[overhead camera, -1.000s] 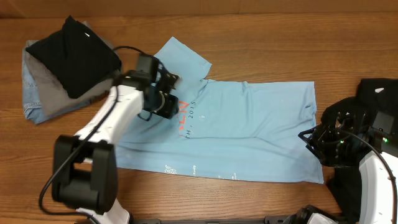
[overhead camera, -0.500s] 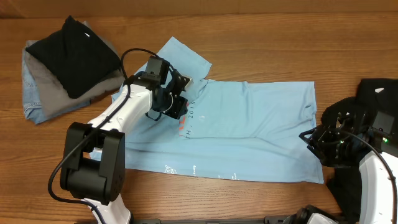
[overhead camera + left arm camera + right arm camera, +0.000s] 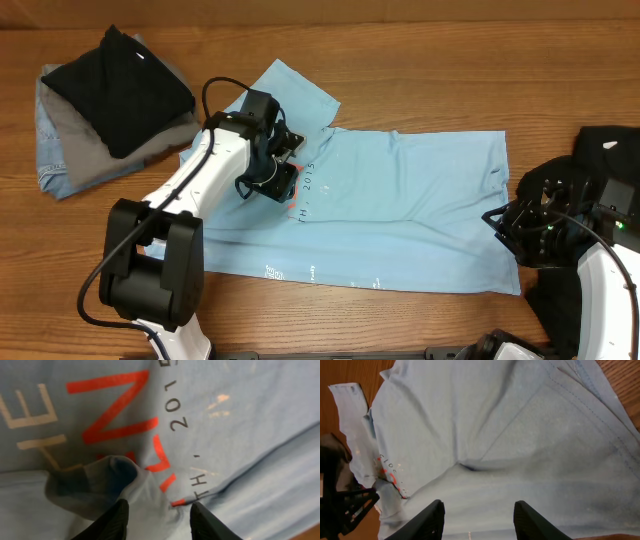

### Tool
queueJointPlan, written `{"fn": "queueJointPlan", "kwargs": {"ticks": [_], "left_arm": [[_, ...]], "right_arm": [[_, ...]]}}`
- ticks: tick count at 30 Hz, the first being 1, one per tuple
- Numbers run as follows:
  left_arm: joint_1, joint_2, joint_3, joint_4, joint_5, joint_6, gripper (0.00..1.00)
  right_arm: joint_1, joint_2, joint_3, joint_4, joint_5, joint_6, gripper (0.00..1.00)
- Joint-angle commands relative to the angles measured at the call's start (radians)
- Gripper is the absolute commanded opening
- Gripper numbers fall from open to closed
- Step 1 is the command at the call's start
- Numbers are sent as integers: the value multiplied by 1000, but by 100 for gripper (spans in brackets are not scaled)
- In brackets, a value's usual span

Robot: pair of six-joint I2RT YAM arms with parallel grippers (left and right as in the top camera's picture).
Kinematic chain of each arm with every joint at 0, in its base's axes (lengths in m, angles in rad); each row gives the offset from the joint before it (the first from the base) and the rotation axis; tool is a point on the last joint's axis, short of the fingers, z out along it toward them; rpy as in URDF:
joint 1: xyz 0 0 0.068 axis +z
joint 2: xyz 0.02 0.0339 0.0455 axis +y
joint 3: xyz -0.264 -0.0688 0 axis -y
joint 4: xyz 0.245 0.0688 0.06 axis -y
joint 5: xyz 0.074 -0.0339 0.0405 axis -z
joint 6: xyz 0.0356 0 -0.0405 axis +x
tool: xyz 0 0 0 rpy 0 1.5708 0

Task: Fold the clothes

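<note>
A light blue T-shirt [image 3: 400, 210] is spread flat on the table [image 3: 430, 60]. The left hand [image 3: 283, 182] is set down at the red chest lettering [image 3: 115, 415], its fingers [image 3: 117, 520] parted, with a raised fold of cloth between them. The right hand [image 3: 503, 222] is held open at the shirt's right edge, nothing gripped. A pile of other clothes [image 3: 105, 95] is seen at the far left.
</note>
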State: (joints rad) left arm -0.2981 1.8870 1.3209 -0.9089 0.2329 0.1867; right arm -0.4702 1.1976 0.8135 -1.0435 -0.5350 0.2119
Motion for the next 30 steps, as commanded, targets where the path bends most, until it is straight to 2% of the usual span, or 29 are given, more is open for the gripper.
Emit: {"fn": "queueJointPlan", "kwargs": {"ticks": [1,6,10,14,21,23,25,28,30], "left_arm": [[-20,5,-14,44,-89,-27,44],[-23,6,-43,159,-100,-45,45],[-27,13,-43,190,-47,-45,38],[-42,12,-39,154,-56,-54,31],[-44,-3,2,56,-139,-79,36],[-44,-2,-1,40,-178,-79,30],[-47,-2,-11,39,-200,-79,29],[-67,-2,-34,43,-209,-87,17],[-73,-2,-62,69,-227,-91,17]], "right_arm": [[5,-9,18,5,3,-7,49],[5,-9,18,3,3,-7,49],[5,-9,18,-3,3,-7,49],[5,-9,18,-8,3,-8,49],[5,-9,18,-6,19,-8,49],[5,-9,18,-3,19,-7,49],[5,-9,18,-3,19,-7,49],[5,-9,18,-5,19,-7,49],[5,-9,18,-5,19,-7,49]]}}
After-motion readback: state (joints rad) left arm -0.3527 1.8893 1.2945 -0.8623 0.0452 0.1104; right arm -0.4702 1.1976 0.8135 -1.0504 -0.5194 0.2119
